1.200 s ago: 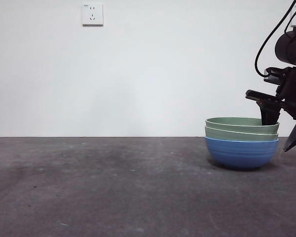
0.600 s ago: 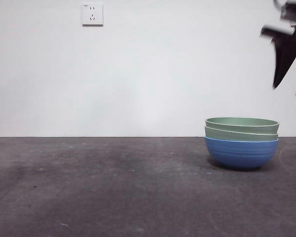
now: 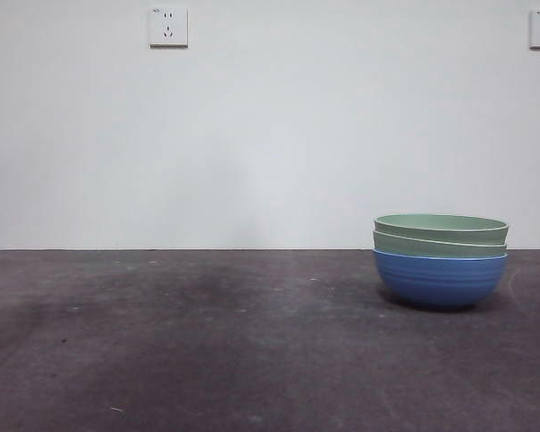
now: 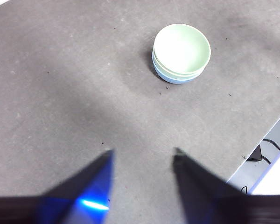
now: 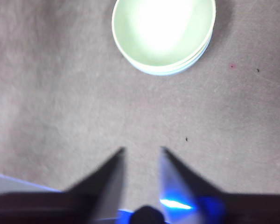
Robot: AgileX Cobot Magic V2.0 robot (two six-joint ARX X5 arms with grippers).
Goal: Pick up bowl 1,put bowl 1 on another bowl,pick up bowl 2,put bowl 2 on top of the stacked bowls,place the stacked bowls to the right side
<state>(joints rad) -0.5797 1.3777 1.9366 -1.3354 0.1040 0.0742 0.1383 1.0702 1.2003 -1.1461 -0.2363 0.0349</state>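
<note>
Bowls, the stacked bowls (image 3: 440, 259), rest near the tabletop's (image 3: 207, 342) right edge; my right claw (image 5: 141, 150) and left claw (image 4: 142, 156) hang released, empty.

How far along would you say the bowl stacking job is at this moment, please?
Done, by the look of it: the stacked bowls sit on the table's right side, two green bowls nested in the blue bowl. Nothing is in hand: the left gripper and right gripper are open, apart from the stack. Nothing seems left.
</note>
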